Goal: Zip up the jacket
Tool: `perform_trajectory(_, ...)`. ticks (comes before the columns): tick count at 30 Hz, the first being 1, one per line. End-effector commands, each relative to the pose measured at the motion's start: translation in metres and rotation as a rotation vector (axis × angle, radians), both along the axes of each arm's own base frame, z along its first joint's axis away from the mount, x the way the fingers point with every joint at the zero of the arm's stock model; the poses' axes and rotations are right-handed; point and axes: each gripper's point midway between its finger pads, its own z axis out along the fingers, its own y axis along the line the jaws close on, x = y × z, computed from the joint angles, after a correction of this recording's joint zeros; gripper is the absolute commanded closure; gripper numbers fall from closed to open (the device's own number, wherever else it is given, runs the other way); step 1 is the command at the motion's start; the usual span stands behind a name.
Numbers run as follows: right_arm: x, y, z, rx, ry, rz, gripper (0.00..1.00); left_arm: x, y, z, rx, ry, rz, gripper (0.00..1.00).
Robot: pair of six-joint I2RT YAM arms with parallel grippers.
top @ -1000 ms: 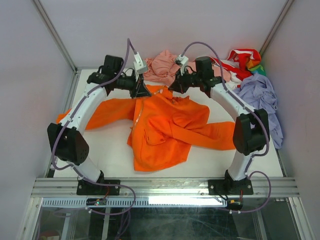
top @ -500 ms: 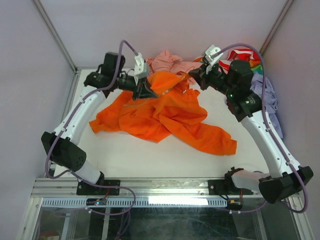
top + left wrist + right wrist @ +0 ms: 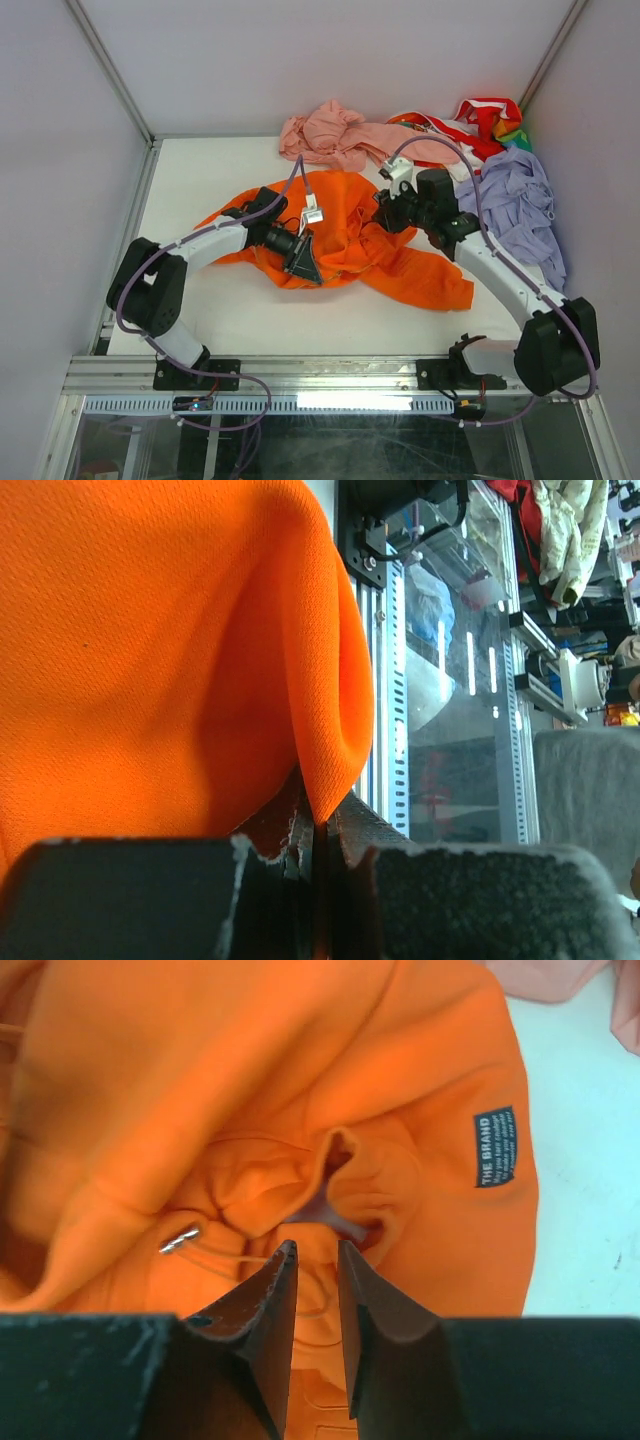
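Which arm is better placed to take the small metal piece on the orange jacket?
Probably right: the right gripper hangs empty over the jacket, close to the metal piece; the left gripper is shut on a jacket fold.

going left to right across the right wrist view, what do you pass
small metal tip → right gripper → dark patch → table. The first three are on or over the orange jacket, which spans most of the view.

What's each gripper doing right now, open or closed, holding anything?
Left gripper: closed, pinching a fold of the orange jacket.
Right gripper: slightly open over the jacket, gripping nothing visible.
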Motion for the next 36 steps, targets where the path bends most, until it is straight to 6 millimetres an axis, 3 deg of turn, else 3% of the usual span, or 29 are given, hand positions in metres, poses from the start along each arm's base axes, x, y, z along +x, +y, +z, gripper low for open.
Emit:
perform_trajectory(1,-0.030,0.021,0.050,0.159,-0.046,0.107,0.72,0.027,-0.013,0.019,-0.053,-0.016,0.061,1.00)
perform_trajectory(11,-0.134,0.049,0.042,0.353,0.063,0.411,0.75,0.048,0.001,0.017,-0.034,0.051,0.159,1.00)
perform_trajectory(15,-0.157,0.058,0.031,0.403,0.081,0.515,0.77,0.048,0.003,0.017,-0.028,0.056,0.173,1.00)
perform_trajectory(20,-0.149,0.071,0.010,0.419,0.099,0.560,0.78,0.045,0.006,0.018,-0.018,0.050,0.186,1.00)
perform_trajectory(25,-0.123,0.083,-0.004,0.403,0.078,0.552,0.75,0.045,0.007,0.020,-0.010,0.039,0.199,1.00)
perform_trajectory(29,-0.108,0.095,0.001,0.415,0.060,0.582,0.65,0.044,0.010,0.022,0.006,0.012,0.207,1.00)
perform_trajectory(36,-0.102,0.112,0.021,0.464,0.056,0.692,0.58,0.042,0.017,0.021,0.049,-0.033,0.208,1.00)
